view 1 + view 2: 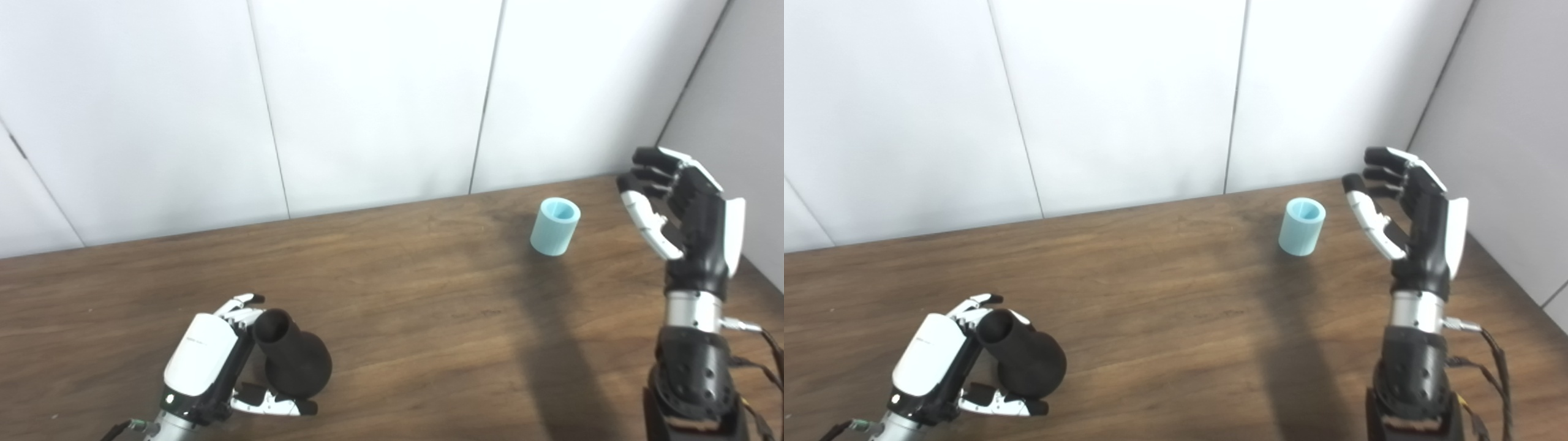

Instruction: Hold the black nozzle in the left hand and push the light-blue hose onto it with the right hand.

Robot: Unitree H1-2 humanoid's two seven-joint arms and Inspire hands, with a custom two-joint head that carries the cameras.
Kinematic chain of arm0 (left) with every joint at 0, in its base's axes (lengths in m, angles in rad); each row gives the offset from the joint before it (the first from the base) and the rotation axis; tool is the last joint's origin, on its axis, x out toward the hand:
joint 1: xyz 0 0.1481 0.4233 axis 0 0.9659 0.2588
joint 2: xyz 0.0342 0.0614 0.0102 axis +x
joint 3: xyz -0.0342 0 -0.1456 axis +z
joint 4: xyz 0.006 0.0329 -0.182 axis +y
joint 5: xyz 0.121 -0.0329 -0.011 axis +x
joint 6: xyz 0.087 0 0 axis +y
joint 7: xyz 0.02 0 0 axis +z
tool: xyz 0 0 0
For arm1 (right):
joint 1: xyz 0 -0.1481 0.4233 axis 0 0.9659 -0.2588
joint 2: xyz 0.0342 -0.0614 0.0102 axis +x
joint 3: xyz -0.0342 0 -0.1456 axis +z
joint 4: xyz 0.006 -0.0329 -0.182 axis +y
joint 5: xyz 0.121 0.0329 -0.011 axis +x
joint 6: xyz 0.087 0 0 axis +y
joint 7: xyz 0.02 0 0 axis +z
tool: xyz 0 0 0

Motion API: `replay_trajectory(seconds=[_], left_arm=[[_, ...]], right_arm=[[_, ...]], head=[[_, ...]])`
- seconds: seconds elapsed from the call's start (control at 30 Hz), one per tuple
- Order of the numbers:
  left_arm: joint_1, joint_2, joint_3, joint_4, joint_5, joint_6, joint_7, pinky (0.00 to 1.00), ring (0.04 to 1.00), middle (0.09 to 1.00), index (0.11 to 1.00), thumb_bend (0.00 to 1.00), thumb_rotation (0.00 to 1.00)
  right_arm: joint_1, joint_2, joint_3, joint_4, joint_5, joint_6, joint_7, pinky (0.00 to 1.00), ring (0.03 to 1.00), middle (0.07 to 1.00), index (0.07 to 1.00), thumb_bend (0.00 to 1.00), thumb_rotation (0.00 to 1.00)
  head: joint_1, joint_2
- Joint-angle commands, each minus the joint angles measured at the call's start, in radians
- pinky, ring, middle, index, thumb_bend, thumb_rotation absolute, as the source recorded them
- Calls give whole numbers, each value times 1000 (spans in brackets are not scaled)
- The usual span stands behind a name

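Observation:
The black nozzle (295, 362), a bulb with a narrow neck, stands near the table's front left, its neck tilted up and to the left. My left hand (211, 361) wraps around it, fingers behind the neck and thumb along the front of the bulb. The light-blue hose (555, 226), a short smooth tube, stands upright at the back right with its open end up. My right hand (686, 214) is raised to the right of the hose, apart from it, fingers spread and holding nothing.
The brown wooden table (416, 318) runs up to white wall panels (367, 104) behind. A grey wall (747, 122) closes the right side just beyond my right hand. Cables (765, 349) hang off the right forearm.

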Motion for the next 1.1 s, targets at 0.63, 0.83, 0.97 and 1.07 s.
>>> replay_trajectory(seconds=[0.63,0.83,0.97,1.07], left_arm=[[48,67,-86,39,-85,-23,59,791,460,468,499,523,0],[52,69,-85,34,-84,-23,54,788,463,472,495,523,0],[54,71,-85,33,-90,-23,56,789,462,469,497,523,0],[54,72,-83,34,-89,-23,53,789,461,470,496,523,0]], right_arm=[[-107,-112,64,302,78,-20,74,837,902,926,960,948,428],[-146,-129,77,499,71,-113,47,801,879,917,926,998,421],[-174,-134,86,615,86,-201,34,775,858,901,909,1000,427],[-194,-131,91,665,95,-240,27,770,860,903,920,1000,423]], head=[[-49,7],[-49,8],[-51,10],[-48,9]])
